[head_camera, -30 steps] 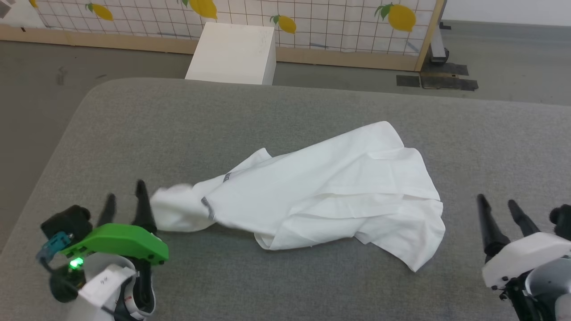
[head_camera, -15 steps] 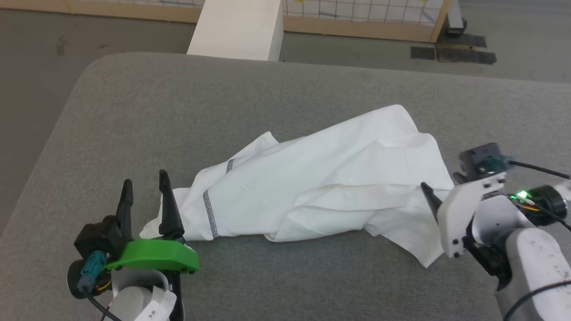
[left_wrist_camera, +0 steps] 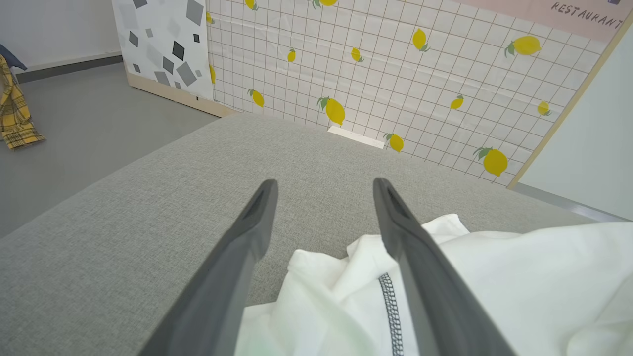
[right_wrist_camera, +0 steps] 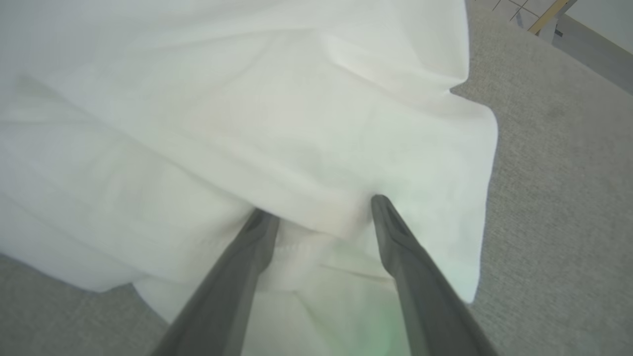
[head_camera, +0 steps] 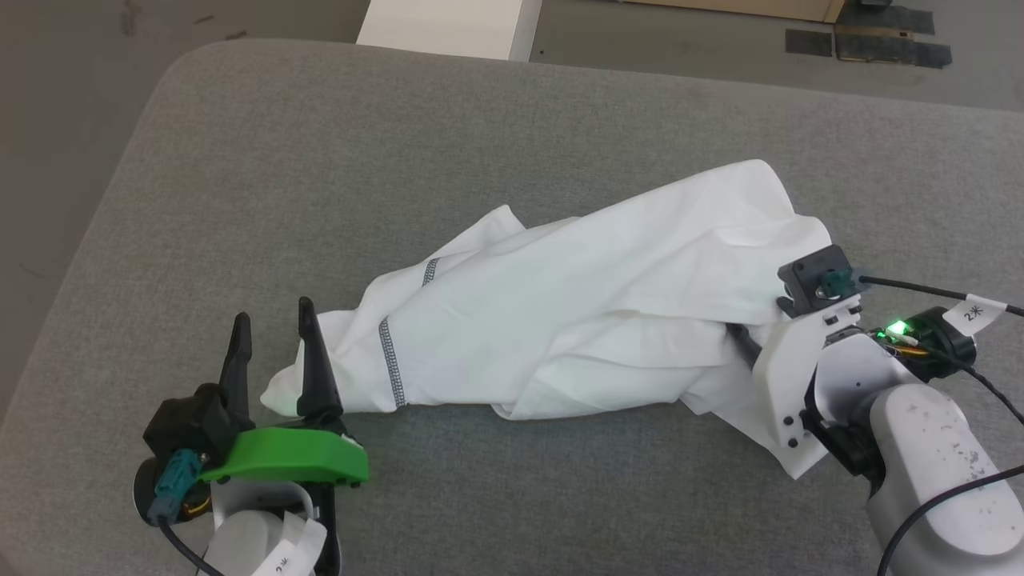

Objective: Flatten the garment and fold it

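**Both pincers at the crumpled shirt**

Head view: the white shirt [head_camera: 576, 320] lies bunched mid-surface [head_camera: 320, 160]. The right pincer [head_camera: 744, 344] has just moved onto its right end, likely to spread it. A white box [head_camera: 448, 24] stands well behind.
Left wrist view: the left pincer [left_wrist_camera: 325, 182] is apart, straddling the seamed end.
Right wrist view: fingers apart, tips in folds.

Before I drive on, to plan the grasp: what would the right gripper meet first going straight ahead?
The garment: a fold sits at the tips of the open right gripper, likely touching.
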